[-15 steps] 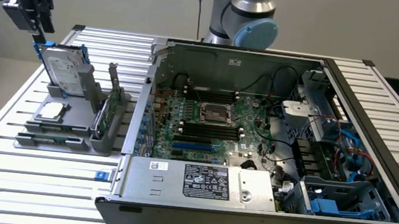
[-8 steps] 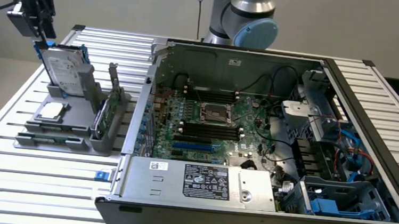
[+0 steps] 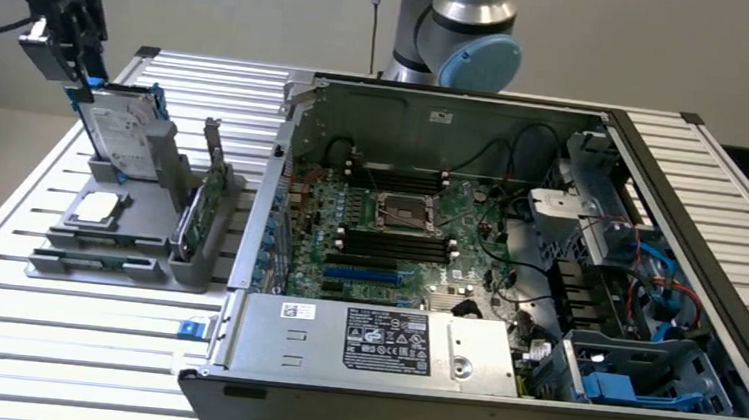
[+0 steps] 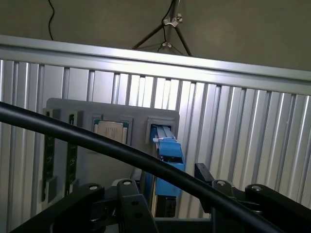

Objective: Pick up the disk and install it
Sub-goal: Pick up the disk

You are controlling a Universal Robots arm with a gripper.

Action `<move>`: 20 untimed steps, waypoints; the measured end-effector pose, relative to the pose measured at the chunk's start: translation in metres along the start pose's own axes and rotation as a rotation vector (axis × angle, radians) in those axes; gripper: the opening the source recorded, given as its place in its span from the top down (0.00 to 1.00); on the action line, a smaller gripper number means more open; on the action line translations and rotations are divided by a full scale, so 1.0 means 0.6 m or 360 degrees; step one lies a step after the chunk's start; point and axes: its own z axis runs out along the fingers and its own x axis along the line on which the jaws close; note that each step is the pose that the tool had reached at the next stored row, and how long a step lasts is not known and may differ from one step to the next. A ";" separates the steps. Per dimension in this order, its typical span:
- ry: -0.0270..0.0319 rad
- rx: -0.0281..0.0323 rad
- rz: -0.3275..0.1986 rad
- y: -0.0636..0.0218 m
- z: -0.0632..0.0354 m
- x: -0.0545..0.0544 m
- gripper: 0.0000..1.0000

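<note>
Closest to your wrist camera is a thick black cable (image 4: 116, 148) sweeping across the lens. Just behind it is the black metal gripper (image 4: 172, 194), whose fingers (image 4: 127, 199) stand well apart with nothing clamped between them. Straight ahead of the tool, in the gap between those fingers, you see the blue plastic end of the disk (image 4: 167, 153), a flat silver-grey metal drive with a white printed label and blue rails. In the exterior view the gripper (image 3: 81, 67) hangs directly above the disk (image 3: 124, 135), which stands upright on edge in a slot of the grey plastic holder (image 3: 144, 247). The fingertips are right at its top edge, and you cannot tell whether they touch it. Below the tool and beside the disk, a small square silver chip (image 3: 97, 206) lies flat in its own recess of the holder. A thin green circuit card (image 3: 210, 202) stands on edge in a slot further from the tool than the disk. The holder rests on a ribbed aluminium table (image 3: 16, 342). Well away from the tool sits the open grey metal computer case (image 3: 461, 127), its green motherboard exposed, with the arm's grey and light-blue base joint (image 3: 463, 31) behind it.
</note>
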 end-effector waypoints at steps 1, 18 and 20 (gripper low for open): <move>-0.00003 0.00000 0.0009 0.000 0.003 0.000 0.46; -0.00012 0.00100 0.0096 0.004 0.028 -0.001 0.46; -0.00003 0.00227 0.0096 0.004 0.029 -0.001 0.46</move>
